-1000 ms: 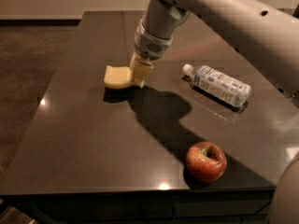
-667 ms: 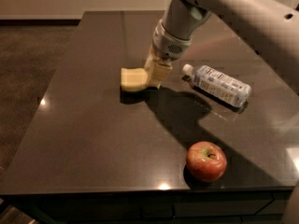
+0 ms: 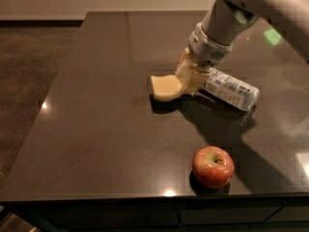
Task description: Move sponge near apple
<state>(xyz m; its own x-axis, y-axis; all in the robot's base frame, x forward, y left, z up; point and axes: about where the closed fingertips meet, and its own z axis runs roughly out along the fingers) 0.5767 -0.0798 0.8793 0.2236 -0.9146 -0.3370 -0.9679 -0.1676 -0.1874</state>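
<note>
The pale yellow sponge (image 3: 164, 88) is held just above the dark table (image 3: 96, 129), near its middle. My gripper (image 3: 185, 82) is shut on the sponge's right end, reaching down from the upper right. The red apple (image 3: 213, 166) with a yellow-green patch at its stem sits near the table's front edge, below and to the right of the sponge, well apart from it.
A clear plastic water bottle (image 3: 231, 89) lies on its side just right of the gripper, partly behind it. The table's front edge runs just below the apple. Brown floor (image 3: 29, 71) lies to the left.
The gripper has carried the sponge to the right across the table, from left of centre to beside the bottle. The apple and bottle have not moved.
</note>
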